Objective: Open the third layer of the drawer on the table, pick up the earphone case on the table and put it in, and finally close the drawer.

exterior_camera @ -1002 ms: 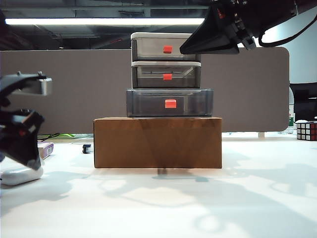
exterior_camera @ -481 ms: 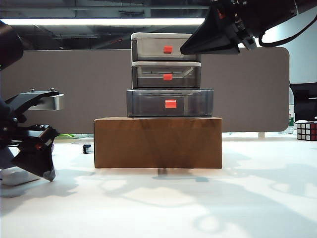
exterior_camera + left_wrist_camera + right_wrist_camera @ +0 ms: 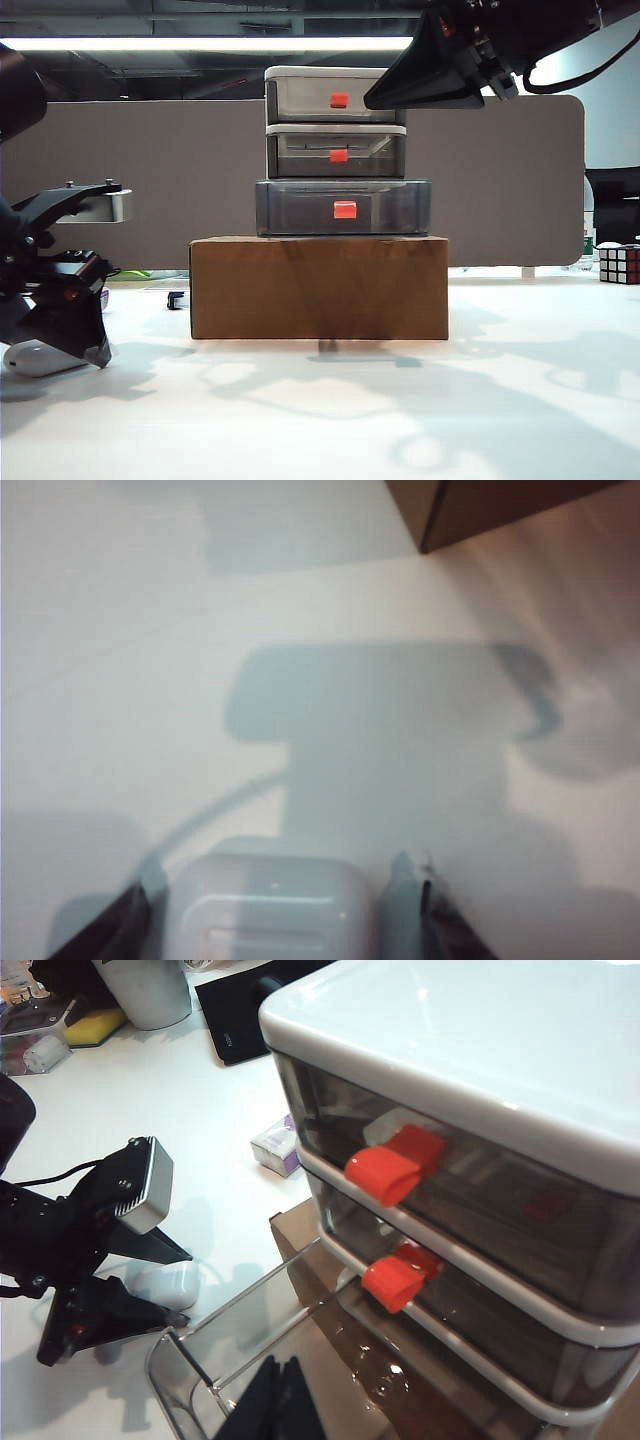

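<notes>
You have a brown cardboard box (image 3: 318, 287) standing mid-scene, its corner showing in the left wrist view (image 3: 500, 508). A multicoloured puzzle cube (image 3: 619, 264) sits far right. From the right wrist view you see a greyish-white block with a purple edge (image 3: 275, 1147), a metal cylindrical can (image 3: 148, 990) and a yellow sponge (image 3: 93, 1026).

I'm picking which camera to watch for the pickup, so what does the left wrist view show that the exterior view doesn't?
Only the left wrist view shows the earphone case lying between the left gripper fingers, a gap on each side. Only the exterior view shows the drawer, its third layer pulled out, and the right gripper beside the top tier. Both show the case on the table.
</notes>
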